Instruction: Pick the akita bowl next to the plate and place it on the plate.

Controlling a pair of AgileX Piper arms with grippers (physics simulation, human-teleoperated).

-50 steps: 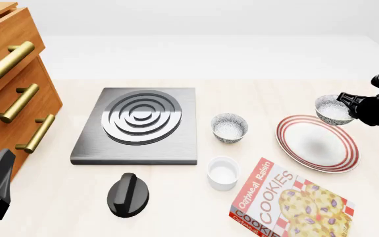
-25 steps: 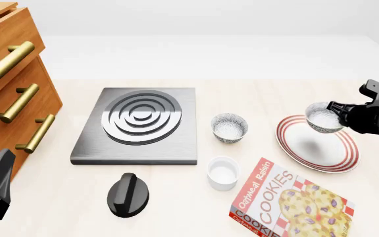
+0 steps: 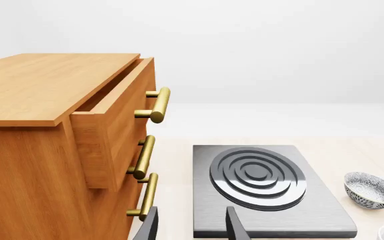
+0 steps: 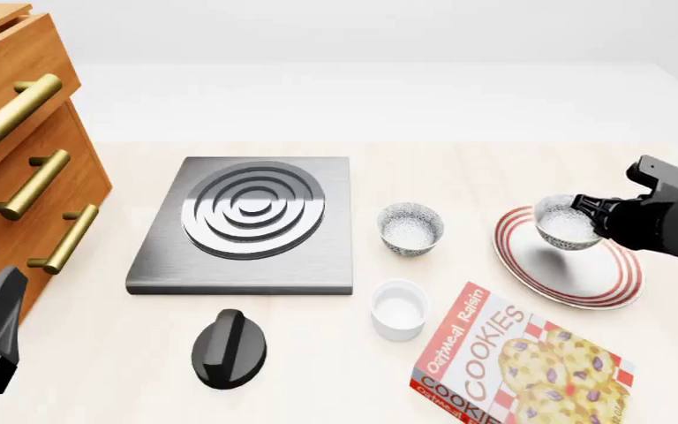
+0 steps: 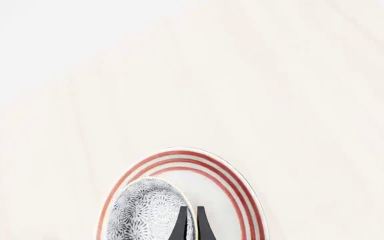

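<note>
Nearest me, my left tool idles spread by the drawers, unused. Further out, my right tool pinches the akita bowl by its rim. Over the last second I've brought it inward and lower, so it now hangs above the plate, not touching. I judge lowering and release remain.

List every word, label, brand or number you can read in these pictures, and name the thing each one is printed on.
"Oatmeal Raisin" on the red cookie box, in small yellow script.
"COOKIES" on the same box, in large white capitals.
A line of smaller print along the box's lower edge is cut off and too small to read.
Nothing else in any view carries readable text.
</note>
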